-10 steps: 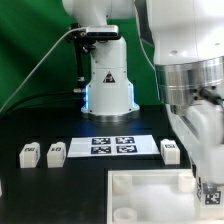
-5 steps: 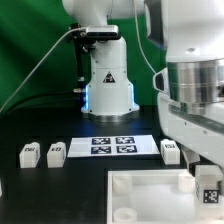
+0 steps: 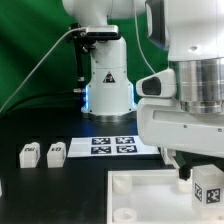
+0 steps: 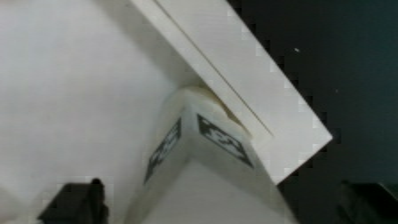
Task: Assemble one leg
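One leg [image 3: 208, 186], a stubby white post with a black-and-white tag, stands upright at the corner of the large white panel [image 3: 140, 192] on the exterior view's right. My gripper [image 3: 200, 166] hangs just above and around it. In the wrist view the leg [image 4: 210, 165] rises between the two dark fingers [image 4: 71, 202]. A gap shows on each side, so the gripper [image 4: 210, 208] is open and not touching it. The panel edge [image 4: 231, 60] runs diagonally under the leg.
Two more legs [image 3: 29, 153] [image 3: 56, 152] lie on the black table at the exterior view's left. The marker board [image 3: 112, 146] lies in the middle, in front of the robot base [image 3: 108, 80]. A green curtain hangs behind.
The jaws have spread apart and let go of the leg, which stays standing on the panel corner. The wrist has turned and stayed at about the same height.
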You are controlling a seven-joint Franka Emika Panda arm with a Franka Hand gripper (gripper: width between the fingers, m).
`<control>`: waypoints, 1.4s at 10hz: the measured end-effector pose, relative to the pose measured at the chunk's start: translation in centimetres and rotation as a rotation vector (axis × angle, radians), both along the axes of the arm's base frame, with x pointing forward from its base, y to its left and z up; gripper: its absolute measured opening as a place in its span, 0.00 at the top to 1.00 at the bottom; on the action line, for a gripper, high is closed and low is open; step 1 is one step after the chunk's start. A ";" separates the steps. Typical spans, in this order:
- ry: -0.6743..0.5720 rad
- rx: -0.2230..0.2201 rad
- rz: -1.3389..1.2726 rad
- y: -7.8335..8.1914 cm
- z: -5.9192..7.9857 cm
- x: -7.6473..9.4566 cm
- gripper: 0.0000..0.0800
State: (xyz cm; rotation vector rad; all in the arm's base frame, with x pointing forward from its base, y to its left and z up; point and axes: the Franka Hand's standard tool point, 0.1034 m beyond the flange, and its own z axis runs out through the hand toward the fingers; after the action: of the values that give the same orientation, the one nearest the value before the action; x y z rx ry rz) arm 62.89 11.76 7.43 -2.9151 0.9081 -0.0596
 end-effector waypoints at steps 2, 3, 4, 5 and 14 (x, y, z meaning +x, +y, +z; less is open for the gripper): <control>-0.045 -0.053 0.415 0.5 0.1 0.3 0.19; -0.054 -0.063 0.544 0.1 0.3 0.4 0.19; -0.060 -0.070 0.631 -0.4 0.3 0.5 0.19; -0.069 -0.085 0.769 -0.7 0.2 0.5 0.19; -0.020 -0.036 0.164 -0.8 -0.1 0.5 0.64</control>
State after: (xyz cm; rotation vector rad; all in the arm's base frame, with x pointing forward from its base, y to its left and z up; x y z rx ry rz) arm 63.39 10.97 7.34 -3.0040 0.6688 -0.0947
